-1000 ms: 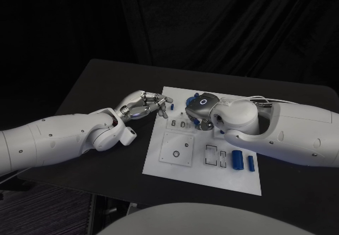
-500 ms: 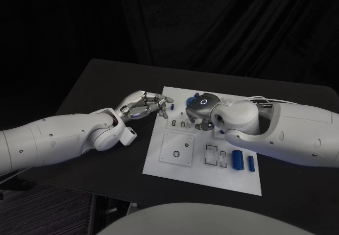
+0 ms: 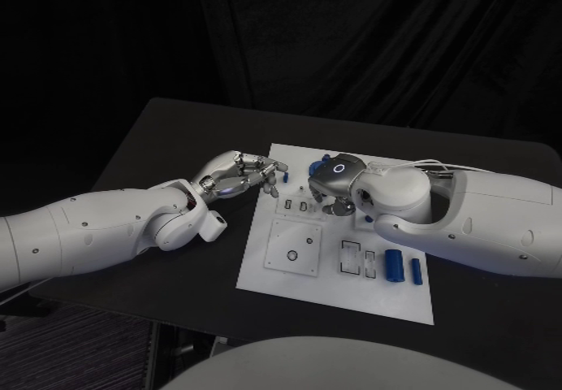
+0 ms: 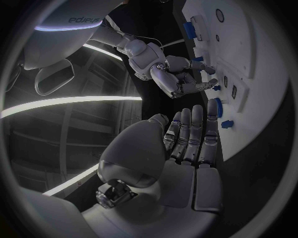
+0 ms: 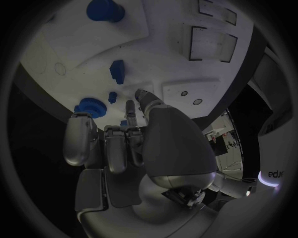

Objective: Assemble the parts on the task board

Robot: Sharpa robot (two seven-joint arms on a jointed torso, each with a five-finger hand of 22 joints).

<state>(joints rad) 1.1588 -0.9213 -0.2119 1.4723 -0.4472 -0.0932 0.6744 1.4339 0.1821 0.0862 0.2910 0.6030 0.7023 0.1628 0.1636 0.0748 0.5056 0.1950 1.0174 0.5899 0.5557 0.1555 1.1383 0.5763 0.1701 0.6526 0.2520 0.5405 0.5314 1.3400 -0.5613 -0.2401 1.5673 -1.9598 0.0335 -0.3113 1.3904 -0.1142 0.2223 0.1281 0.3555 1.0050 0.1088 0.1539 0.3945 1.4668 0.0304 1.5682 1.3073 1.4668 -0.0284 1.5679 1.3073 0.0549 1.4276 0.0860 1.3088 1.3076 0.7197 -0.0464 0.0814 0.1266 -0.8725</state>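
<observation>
The white task board (image 3: 307,286) lies in the middle of the black table. My left hand (image 3: 240,175) hovers over the board's far left edge with its fingers (image 4: 193,134) stretched out side by side, and a blue part (image 3: 285,175) stands just past their tips. My right hand (image 3: 331,184) is curled down over the far part of the board. Its thumb and fingers (image 4: 197,85) are closed above the board. Other blue parts (image 5: 116,70) stand in the board beside this hand (image 5: 130,148). Two blue cylinders (image 3: 394,262) lie on the near right of the board.
A square plate with a round hole (image 3: 293,248) and several rectangular slots (image 3: 352,254) take up the near half of the board. A large blue round part (image 5: 104,10) stands farther along the board. Bare black table (image 3: 175,130) surrounds the board.
</observation>
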